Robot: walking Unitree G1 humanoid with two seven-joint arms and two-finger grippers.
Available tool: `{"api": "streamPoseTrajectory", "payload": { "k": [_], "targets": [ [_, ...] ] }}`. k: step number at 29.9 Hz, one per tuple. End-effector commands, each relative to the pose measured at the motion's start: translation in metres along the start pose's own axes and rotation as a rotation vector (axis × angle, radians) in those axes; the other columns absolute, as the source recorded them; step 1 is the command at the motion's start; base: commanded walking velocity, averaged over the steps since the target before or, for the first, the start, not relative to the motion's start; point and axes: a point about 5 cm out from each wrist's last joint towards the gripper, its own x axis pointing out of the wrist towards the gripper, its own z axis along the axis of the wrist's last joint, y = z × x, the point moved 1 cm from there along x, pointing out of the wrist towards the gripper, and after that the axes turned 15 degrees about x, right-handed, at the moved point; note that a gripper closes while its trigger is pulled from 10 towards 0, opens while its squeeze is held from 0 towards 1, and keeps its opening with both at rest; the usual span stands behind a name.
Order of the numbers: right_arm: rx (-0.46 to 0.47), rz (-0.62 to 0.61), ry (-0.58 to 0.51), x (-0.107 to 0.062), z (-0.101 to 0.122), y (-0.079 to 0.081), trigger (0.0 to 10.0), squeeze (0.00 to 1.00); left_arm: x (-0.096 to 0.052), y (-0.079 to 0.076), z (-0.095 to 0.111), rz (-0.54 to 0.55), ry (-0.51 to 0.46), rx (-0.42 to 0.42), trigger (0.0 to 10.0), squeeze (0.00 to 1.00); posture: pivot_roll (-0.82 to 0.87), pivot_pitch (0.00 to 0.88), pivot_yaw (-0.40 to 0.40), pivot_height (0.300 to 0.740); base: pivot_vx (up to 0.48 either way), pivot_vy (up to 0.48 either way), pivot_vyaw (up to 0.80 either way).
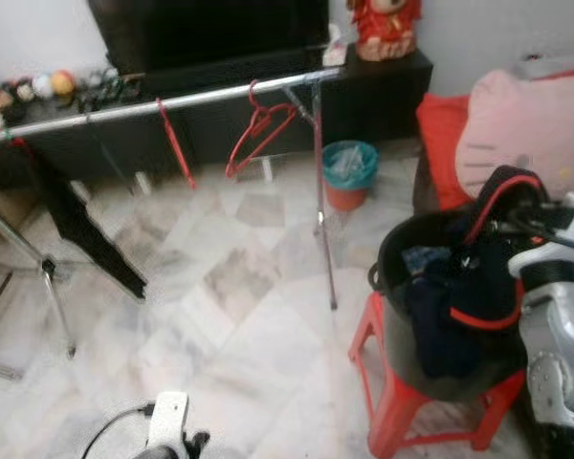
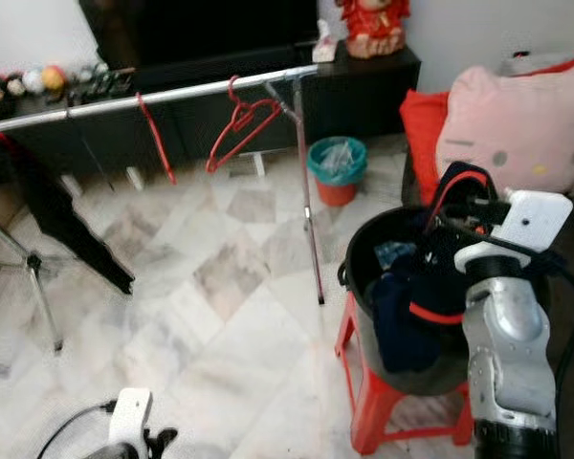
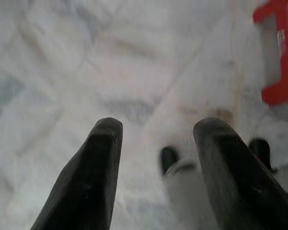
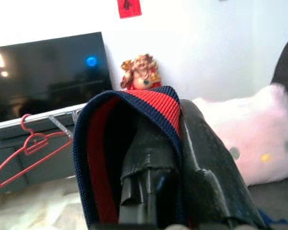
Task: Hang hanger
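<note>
A: The room has a pale marble-tile floor [image 1: 239, 316], and a silver drying rail [image 1: 172, 100] crosses it in front of a dark TV cabinet [image 1: 383, 91]. Two red hangers are on that rail, one seen edge-on [image 1: 175, 143] and an open one [image 1: 258, 134] near the rail's right-hand leg. So the task's thing sits over there, well away from the arms.

B: And the right gripper [image 4: 173, 158]?

A: It's raised over the black bucket [image 1: 402, 335] on the red stool [image 1: 392, 411], its fingers clenched on a navy garment with a red ribbed edge [image 4: 129, 143]. The left gripper [image 3: 153, 158] hangs low over the floor, fingers spread, holding nothing.

B: What could go wrong?

A: The cloth looks folded over one finger, not pinched deep, so a quick lift might let it slip back. The rest of it trails among the other dark clothes and could drag them up or tip the bucket on its narrow stool.

B: Anything unclear?

A: Most of the garment is buried, so its type can't be told. The rail's left end is cut off, and the left wrist view is blurred.
</note>
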Motion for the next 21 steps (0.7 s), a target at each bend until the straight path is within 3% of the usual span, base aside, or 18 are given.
{"api": "streamPoseTrajectory", "payload": {
  "k": [1, 6, 11, 14, 21],
  "targets": [
    [0.016, 0.052, -0.017, 0.002, 0.001, 0.016, 10.0, 0.00, -0.004, 0.007, -0.015, 0.019, 0.049, -0.002, 10.0, 0.00, -0.18, 0.000, 0.109, 0.740, 0.000, 0.428, 0.00],
    [0.013, 0.054, -0.037, 0.002, 0.004, 0.017, 10.0, 0.00, -0.004, 0.007, -0.015, 0.017, 0.047, -0.001, 10.0, 0.00, -0.18, 0.000, 0.111, 0.740, 0.000, 0.431, 0.00],
    [0.015, 0.108, -0.093, 0.005, 0.015, 0.028, 10.0, 0.00, -0.004, 0.006, -0.015, 0.018, 0.044, -0.006, 10.0, 0.00, -0.18, 0.000, 0.108, 0.740, 0.000, 0.428, 0.00],
    [0.015, 0.208, -0.145, 0.006, 0.025, 0.047, 10.0, 0.00, -0.005, 0.006, -0.016, 0.022, 0.042, -0.013, 10.0, 0.00, -0.18, 0.000, 0.106, 0.740, 0.000, 0.428, 0.00],
    [0.013, 0.337, -0.180, 0.003, 0.034, 0.071, 10.0, 0.00, -0.007, 0.011, -0.021, 0.028, 0.044, -0.020, 10.0, 0.00, -0.18, 0.000, 0.105, 0.740, 0.000, 0.427, 0.00]
  ]
}}
